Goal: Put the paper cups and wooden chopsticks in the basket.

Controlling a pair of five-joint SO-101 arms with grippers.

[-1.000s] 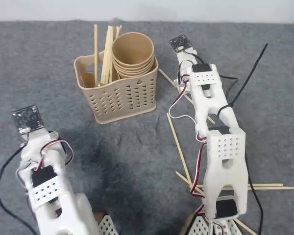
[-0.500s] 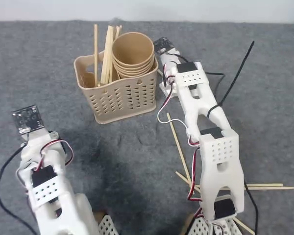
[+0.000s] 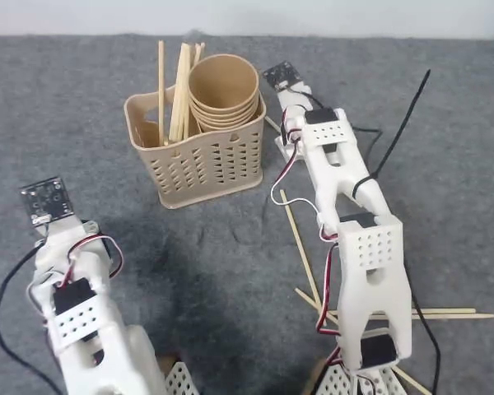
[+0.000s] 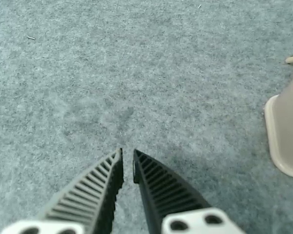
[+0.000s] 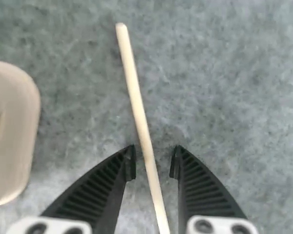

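High camera overlooks the table (image 3: 82,99); both wrist cameras face it closely, catching the basket (image 3: 206,169)

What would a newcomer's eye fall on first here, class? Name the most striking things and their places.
The beige basket, far middle of the grey carpet, stands out, holding stacked paper cups and upright chopsticks. Beside it, the right gripper is open astride a single chopstick lying flat. More loose chopsticks lie near that arm's base.
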